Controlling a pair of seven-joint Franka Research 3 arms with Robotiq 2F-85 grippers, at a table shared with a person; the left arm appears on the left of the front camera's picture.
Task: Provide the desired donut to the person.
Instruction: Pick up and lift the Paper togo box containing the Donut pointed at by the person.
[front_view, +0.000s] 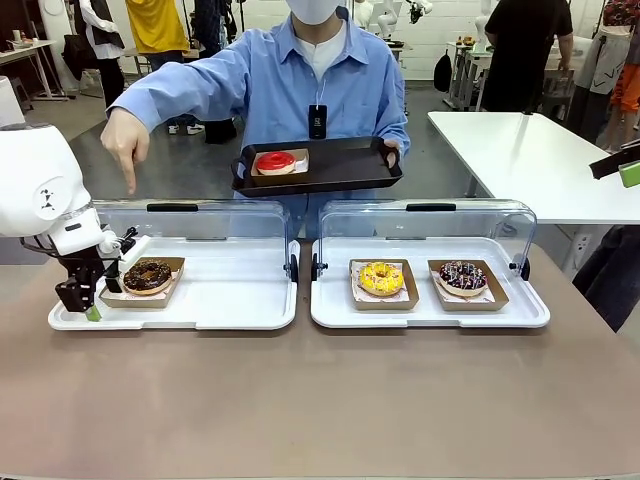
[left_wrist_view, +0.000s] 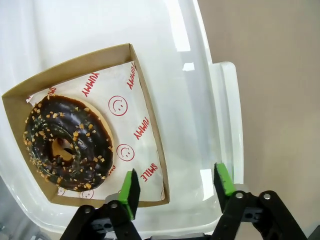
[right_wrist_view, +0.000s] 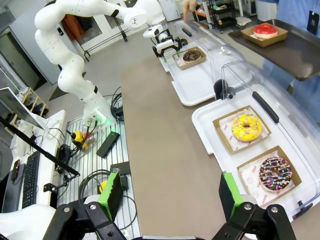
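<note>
— Donut (left_wrist_view: 67, 145), chocolate with nut crumbs: where does it sit?
— In an open box (left_wrist_view: 149, 130) on printed paper, just beside the left gripper (left_wrist_view: 175, 170), off to the side of one pad (left_wrist_view: 131, 195). The donut is untouched.

— Left gripper, state?
— Jaws partly open, holding nothing. One pad overlaps the box's near corner. The other stands over the rim of the left tray (left_wrist_view: 227, 115), so the box's side wall lies between them. I cannot tell whether either pad touches anything.

— Beyond the far pad?
— Tray rim, then bare table (left_wrist_view: 280, 100).

— Right gripper (right_wrist_view: 170, 175), state?
— Jaws wide, nothing between them, raised above the table.

— Items from it, nearest first?
— Sprinkle donut (right_wrist_view: 274, 173), boxed, to one side. Yellow donut (right_wrist_view: 246, 126), boxed, next beyond. Both are on the right tray (right_wrist_view: 205, 120) under a raised clear lid. Farther on are the left tray, the chocolate donut and the left arm.

— Farthest entries?
— Person (front_view: 320, 80) across the table. One hand (front_view: 125, 140) points a finger down, above the left tray's lid (front_view: 200, 220), just beyond the left gripper. The other hand grips a black tray (front_view: 340, 160) held over the two lids. A red donut (front_view: 275, 161) in its own box rests on that tray, well apart from both grippers.
</note>
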